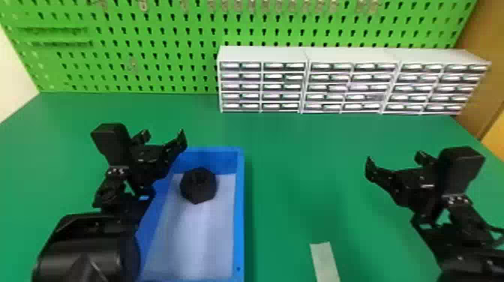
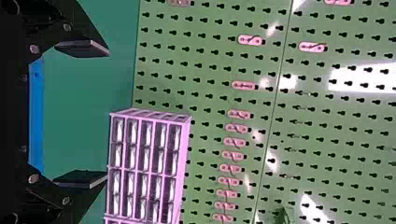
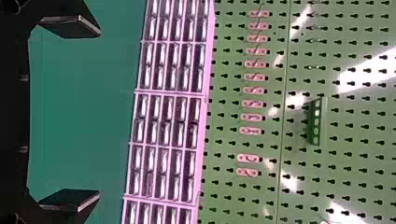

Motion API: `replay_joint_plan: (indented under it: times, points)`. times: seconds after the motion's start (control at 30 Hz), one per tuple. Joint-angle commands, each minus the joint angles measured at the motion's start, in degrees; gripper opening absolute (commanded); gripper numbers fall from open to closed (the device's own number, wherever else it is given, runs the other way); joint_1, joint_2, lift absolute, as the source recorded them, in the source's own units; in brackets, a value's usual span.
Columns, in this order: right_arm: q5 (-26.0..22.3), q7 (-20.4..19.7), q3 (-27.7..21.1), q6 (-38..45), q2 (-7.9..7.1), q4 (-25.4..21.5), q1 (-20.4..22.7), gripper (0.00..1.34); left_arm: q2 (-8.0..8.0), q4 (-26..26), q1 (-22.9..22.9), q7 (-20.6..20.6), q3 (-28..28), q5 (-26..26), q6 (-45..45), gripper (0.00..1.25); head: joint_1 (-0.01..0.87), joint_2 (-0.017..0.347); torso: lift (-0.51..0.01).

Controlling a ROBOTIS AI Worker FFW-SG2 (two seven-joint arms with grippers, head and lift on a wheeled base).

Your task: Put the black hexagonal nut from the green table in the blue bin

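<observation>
Black nut [image 1: 198, 185] lies in the blue bin [image 1: 239, 206], apart from left claw [image 1: 163, 135]

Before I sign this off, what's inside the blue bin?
The black hexagonal nut lies inside the blue bin, toward its far end. The left arm hides the bin's near left part, and anything there.

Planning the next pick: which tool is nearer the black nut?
The left tool: it is at the far left corner of the blue bin, close to the nut; the right tool is off to the bin's right.
</observation>
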Motion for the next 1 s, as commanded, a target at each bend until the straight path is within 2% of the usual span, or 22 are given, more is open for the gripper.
replay_joint_plan:
  times: [0.0,0.97]
  points:
    - [0.0,0.0,0.1,-0.1,-0.09,0.0,0.0,1.25,-0.15,0.0,0.0,0.0,0.0,0.0,0.0,0.92,0.686,0.051,-0.097]
    - [-0.5,0.0,0.0,-0.1,-0.18,0.0,0.2,1.25,-0.15,0.0,0.0,0.0,0.0,0.0,0.0,0.92,0.686,0.051,-0.097]
